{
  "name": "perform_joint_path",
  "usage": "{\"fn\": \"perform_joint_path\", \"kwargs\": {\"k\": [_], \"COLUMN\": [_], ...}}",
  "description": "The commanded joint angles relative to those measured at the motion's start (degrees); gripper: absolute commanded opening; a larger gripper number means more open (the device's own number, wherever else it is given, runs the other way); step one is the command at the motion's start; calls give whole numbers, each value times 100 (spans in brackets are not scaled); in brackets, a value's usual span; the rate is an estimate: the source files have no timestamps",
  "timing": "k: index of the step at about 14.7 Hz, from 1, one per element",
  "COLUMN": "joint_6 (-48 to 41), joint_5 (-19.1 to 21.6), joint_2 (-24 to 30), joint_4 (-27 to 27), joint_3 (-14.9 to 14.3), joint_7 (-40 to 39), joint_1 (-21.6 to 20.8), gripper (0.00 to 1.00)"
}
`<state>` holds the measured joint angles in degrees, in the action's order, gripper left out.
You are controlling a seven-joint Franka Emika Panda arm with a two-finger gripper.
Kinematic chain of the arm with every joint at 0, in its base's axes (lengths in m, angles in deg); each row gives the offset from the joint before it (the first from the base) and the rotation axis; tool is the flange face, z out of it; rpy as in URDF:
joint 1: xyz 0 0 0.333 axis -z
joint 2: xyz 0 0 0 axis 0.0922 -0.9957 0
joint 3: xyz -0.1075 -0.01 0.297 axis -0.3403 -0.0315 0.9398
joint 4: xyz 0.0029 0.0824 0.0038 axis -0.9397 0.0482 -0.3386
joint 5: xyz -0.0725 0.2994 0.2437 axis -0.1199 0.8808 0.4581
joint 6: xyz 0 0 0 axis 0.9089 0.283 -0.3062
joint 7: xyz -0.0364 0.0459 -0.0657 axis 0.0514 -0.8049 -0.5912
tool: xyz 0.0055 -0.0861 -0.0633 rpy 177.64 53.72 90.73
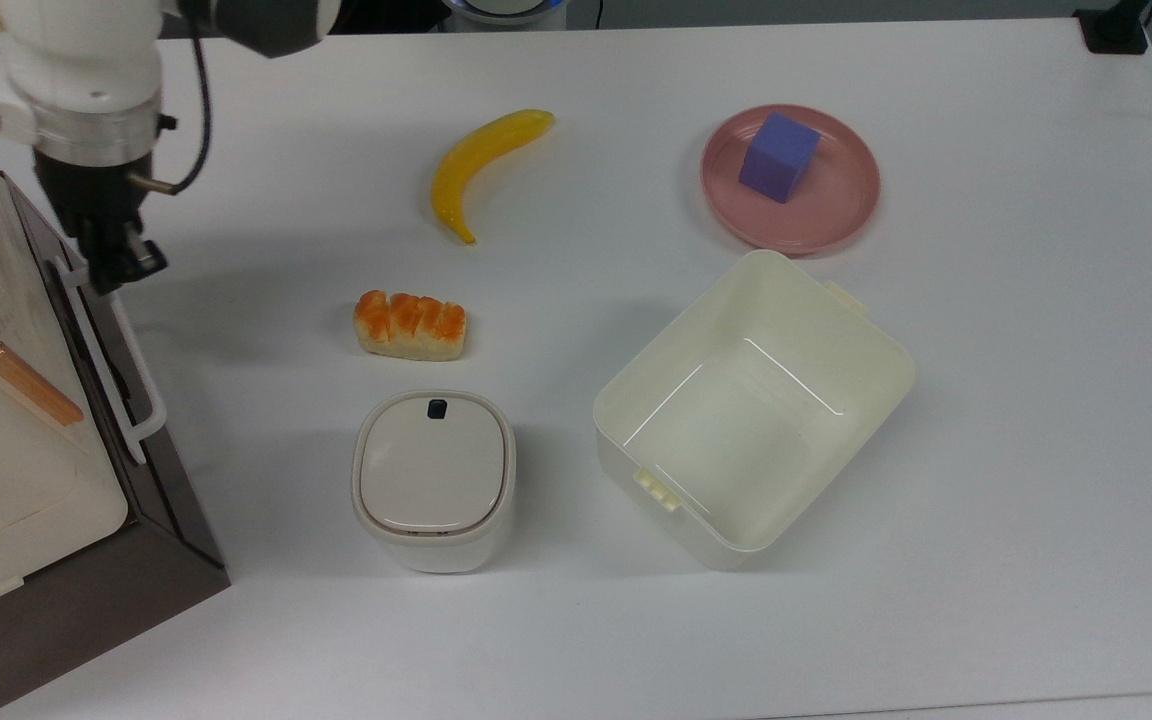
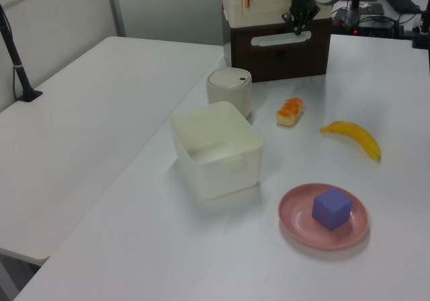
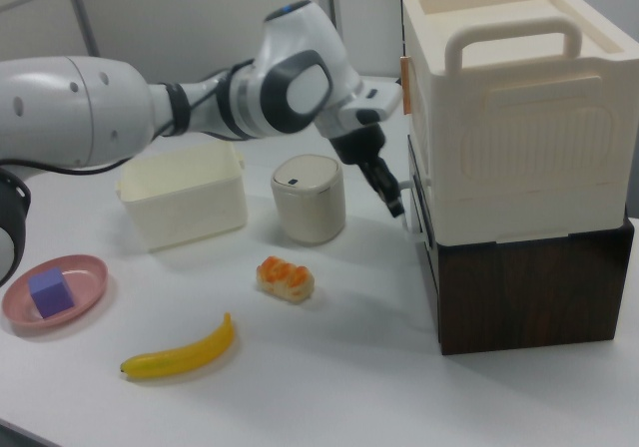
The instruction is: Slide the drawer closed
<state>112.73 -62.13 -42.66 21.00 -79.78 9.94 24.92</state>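
The drawer (image 1: 108, 372) has a dark brown front with a long white bar handle (image 1: 144, 370) and sits in the dark brown cabinet (image 1: 86, 590) at the top view's left edge. In the left view the drawer (image 2: 279, 59) front looks level with the cabinet face. My gripper (image 1: 126, 265) hangs just beside the handle's far end, fingers shut with nothing between them. The right view puts the gripper (image 3: 395, 204) right next to the handle (image 3: 407, 218); I cannot tell whether they touch.
A cream crate (image 3: 509, 118) sits on top of the cabinet. On the white table lie a bread piece (image 1: 409, 324) and a banana (image 1: 481, 160). There are also a lidded bin (image 1: 433, 478), an open cream tub (image 1: 674, 332), and a pink plate (image 1: 836, 215) holding a purple cube (image 1: 781, 155).
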Motion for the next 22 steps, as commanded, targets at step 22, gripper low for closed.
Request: {"fn": "perform_joint_path", "kwargs": {"k": [22], "joint_6": [-177], "joint_5": [-678], "joint_2": [826], "joint_4": [304], "joint_3": [789], "joint_7": [864], "joint_1": [-222], "gripper": [0]}}
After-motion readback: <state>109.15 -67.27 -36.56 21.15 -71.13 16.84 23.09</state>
